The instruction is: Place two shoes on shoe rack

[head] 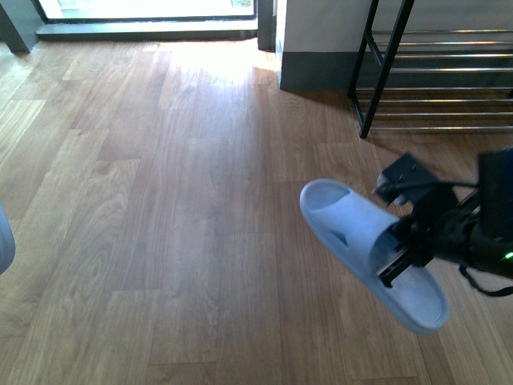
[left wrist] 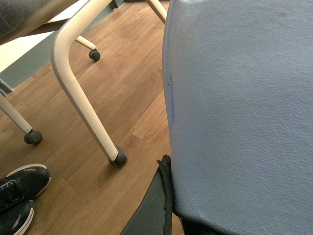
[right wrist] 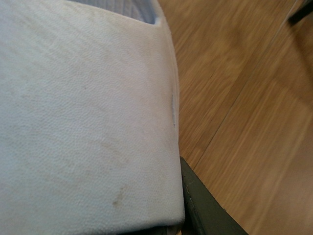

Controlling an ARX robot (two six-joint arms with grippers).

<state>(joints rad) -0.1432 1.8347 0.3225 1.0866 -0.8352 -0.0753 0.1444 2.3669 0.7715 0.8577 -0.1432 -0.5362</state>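
In the front view a light-blue slide sandal (head: 365,245) hangs above the wood floor at the right, toe toward the left, with my right gripper (head: 398,253) shut on its strap. The right wrist view is filled by that pale strap (right wrist: 83,122), and one dark finger (right wrist: 203,210) lies against its edge. My left gripper (left wrist: 195,218) is shut on a second light-blue slide sandal (left wrist: 239,98). One black finger (left wrist: 159,205) presses its side, and a sliver of this sandal (head: 3,241) shows at the front view's left edge. The shoe rack (head: 437,79) stands at the back right, its chrome bars bare.
A grey wall base (head: 317,70) adjoins the rack, and a bright doorway (head: 144,12) lies at the back. Under my left arm stand cream chair legs on castors (left wrist: 117,157), with black sneakers (left wrist: 17,196) beside them. Wood floor (head: 176,200) spans the middle.
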